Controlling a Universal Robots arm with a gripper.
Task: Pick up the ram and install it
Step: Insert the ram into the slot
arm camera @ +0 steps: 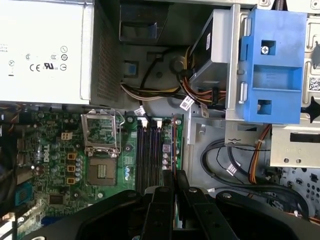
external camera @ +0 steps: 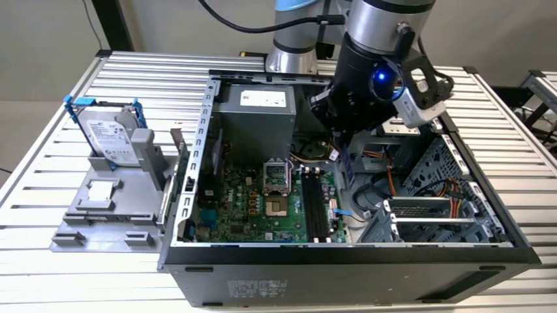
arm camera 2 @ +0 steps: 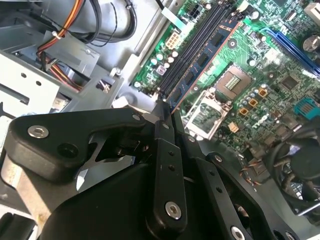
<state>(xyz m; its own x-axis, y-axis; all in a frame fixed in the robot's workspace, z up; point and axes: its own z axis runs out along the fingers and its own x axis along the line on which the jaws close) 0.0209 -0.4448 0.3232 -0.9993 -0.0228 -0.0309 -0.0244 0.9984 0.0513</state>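
Second wrist view: gripper clamps ram (near slots).

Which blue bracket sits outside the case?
The bracket around the silver hard drive, on the grey stand at the exterior view's left; the other bracket is inside the case.
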